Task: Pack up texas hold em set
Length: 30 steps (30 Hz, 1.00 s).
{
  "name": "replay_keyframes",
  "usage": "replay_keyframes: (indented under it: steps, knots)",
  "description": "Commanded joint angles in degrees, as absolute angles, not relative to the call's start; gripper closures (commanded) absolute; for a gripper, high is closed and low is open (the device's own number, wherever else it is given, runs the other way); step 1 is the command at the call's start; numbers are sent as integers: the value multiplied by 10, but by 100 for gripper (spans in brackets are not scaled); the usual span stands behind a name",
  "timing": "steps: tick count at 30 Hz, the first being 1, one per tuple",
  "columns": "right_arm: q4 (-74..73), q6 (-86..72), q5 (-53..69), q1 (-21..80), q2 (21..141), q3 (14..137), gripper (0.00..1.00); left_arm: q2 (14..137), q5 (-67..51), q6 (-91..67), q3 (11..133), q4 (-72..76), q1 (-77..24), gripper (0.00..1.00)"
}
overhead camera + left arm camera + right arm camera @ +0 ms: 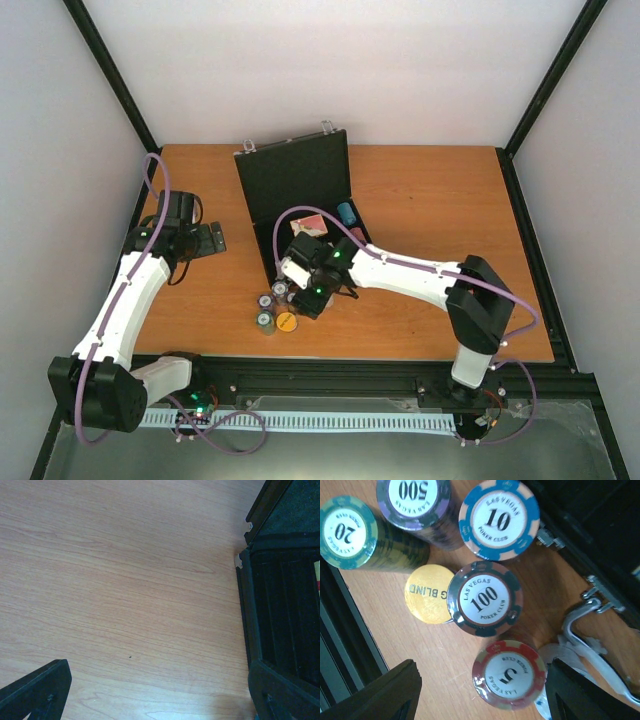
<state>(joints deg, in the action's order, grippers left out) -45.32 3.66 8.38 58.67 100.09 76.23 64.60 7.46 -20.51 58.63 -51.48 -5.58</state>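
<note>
The black case [296, 178] lies open at the back middle, with a blue chip stack [346, 212] and a red card deck [312, 224] inside. Several chip stacks stand in front of it [266, 321]. In the right wrist view these are a red "5" stack [510, 675], a black "100" stack [484, 598], a blue "10" stack [499, 519], a purple "500" stack [413, 500] and a green "20" stack [347, 532]. My right gripper [480, 695] is open above them, the red "5" stack between its fingers. My left gripper [157, 700] is open and empty over bare table, left of the case [285, 605].
A yellow "big blind" button [427, 594] lies flat beside the "100" stack. The case's silver handle [585, 620] sits just right of the red stack. A black rail [330, 375] runs along the table's near edge, close to the chips.
</note>
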Motion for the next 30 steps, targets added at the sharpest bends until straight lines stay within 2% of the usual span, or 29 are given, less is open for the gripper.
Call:
replay_keyframes:
  steps: [1,19,22,30]
  knots:
    - [-443,40,83,599,1026,770,31,635,77,-193,590,-512,-56,0]
    - [-434,42,8,599,1057,753,33,625,83,-194,578,-514,-56,0]
    - [-433,41,12,599,1059,752,41,625,84,-195,578,-514,-56,0]
    - [-437,37,8,599,1054,760,70,626,88,-196,577,-516,-57,0]
